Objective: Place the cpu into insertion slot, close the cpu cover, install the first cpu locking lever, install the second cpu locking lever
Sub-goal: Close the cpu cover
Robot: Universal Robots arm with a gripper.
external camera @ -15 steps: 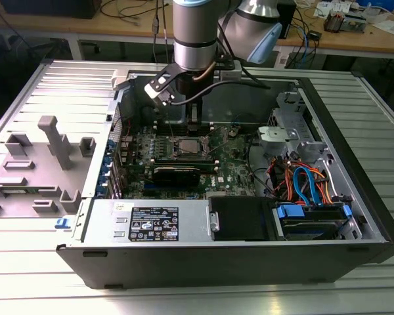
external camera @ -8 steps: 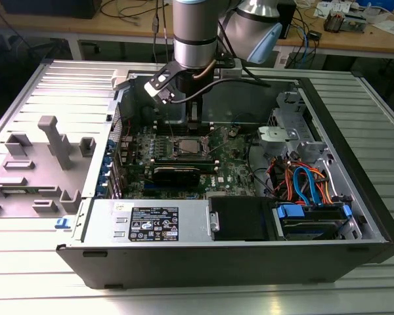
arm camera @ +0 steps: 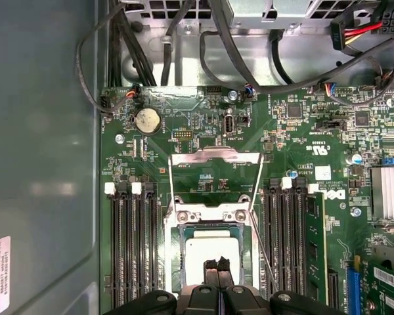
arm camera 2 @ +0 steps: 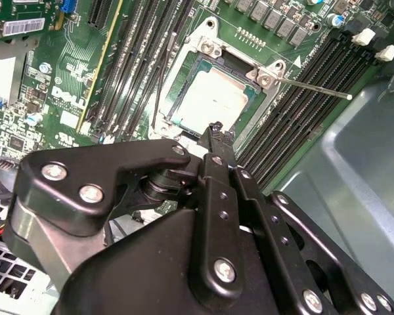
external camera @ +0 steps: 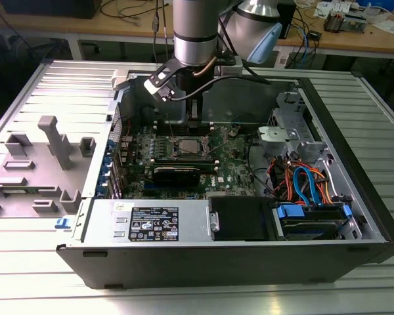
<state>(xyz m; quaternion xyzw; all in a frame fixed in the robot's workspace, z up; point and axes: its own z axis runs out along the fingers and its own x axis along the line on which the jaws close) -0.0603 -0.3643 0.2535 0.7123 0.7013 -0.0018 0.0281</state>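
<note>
1. Gripper [arm camera: 217, 265] [arm camera 2: 215, 131]: black metal linkage plates with bright screw heads. In both wrist views the jaws are pressed together to a thin seam and pinch nothing.
2. The cpu [arm camera: 212, 252] [arm camera 2: 209, 104] is a flat square with a matte silver-grey top. It sits just beneath the jaw tips, which hang over its near edge. Cannot tell whether they touch.
3. The cpu lies seated in the insertion slot [arm camera: 178, 259], a dark socket ringed by silver brackets on the green board.
4. The cpu cover [arm camera: 215, 155] is a thin silver frame with a square window. It lies folded open just beyond the slot, with the board showing through.
5. A thin wire locking lever [arm camera 2: 315, 88] angles away from a slot corner. Long black memory slots [arm camera: 132, 249] flank both sides.
6. Exterior view: the arm [external camera: 195, 33] drops vertically into the open computer case [external camera: 354, 157], wrist pointing straight down over the cpu [external camera: 186, 147]. The case rests on a ribbed metal counter [external camera: 381, 105].
</note>
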